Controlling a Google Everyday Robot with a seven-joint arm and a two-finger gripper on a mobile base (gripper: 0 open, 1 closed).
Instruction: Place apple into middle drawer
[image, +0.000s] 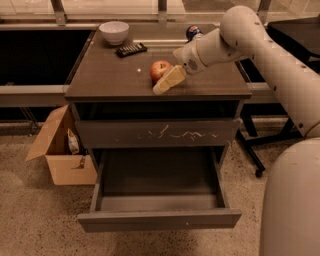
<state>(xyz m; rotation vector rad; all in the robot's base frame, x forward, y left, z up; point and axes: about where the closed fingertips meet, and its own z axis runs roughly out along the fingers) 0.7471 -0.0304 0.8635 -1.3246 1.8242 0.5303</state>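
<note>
The red apple (159, 70) stands on the top of the grey-brown cabinet (110, 80), near the middle. My gripper (164, 83) reaches in from the right on the white arm (225, 42) and lies against the apple's front right side, low over the cabinet top. The middle drawer (160, 220), with its plain front panel, is pulled out wide open below; its inside (157, 182) holds nothing that I can see.
A white bowl (114, 31), a black remote-like object (131, 49) and a dark can (193, 32) stand at the back of the cabinet top. The drawer front with white scratches (165, 133) is shut. An open cardboard box (62, 155) sits on the floor at left.
</note>
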